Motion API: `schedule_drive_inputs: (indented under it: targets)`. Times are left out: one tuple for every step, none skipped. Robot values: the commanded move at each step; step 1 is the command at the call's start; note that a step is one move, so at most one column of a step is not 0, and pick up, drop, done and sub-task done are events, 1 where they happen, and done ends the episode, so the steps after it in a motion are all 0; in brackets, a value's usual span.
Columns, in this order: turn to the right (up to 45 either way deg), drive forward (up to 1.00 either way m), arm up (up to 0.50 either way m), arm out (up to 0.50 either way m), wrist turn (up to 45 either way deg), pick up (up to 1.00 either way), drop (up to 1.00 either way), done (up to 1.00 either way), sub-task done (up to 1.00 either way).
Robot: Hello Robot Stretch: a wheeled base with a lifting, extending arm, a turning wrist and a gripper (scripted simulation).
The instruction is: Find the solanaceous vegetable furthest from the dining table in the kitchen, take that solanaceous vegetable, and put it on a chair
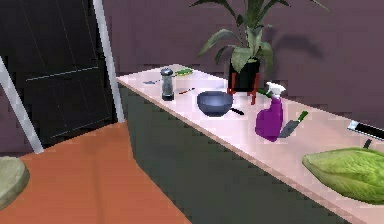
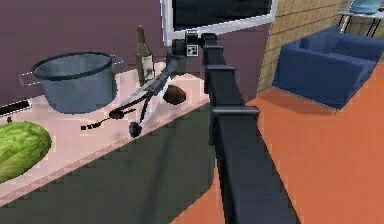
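The arm [image 2: 236, 140] is seen at lower centre. What the gripper [image 2: 130, 117] holds cannot be told. A brown lump [image 2: 176, 95], likely the potato, is seen just above centre on the counter [image 2: 120, 150]. It is judged firm and rollable, and is best gripped across its middle.

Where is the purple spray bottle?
The purple spray bottle stands on the pink counter toward the forward view's right, between the dark bowl and the big green leafy vegetable.

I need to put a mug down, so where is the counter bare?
Bare counter runs along the near edge between the dark bowl and the lettuce. Crowded around the spray bottle and potted plant.
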Motion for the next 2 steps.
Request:
schedule_drive_inputs:
  targets:
    - [0.0, 0.0, 0.0, 0.0, 45.0, 0.0, 0.0, 0.0, 0.0]
    - [0.0, 0.0, 0.0, 0.0, 45.0, 0.0, 0.0, 0.0, 0.0]
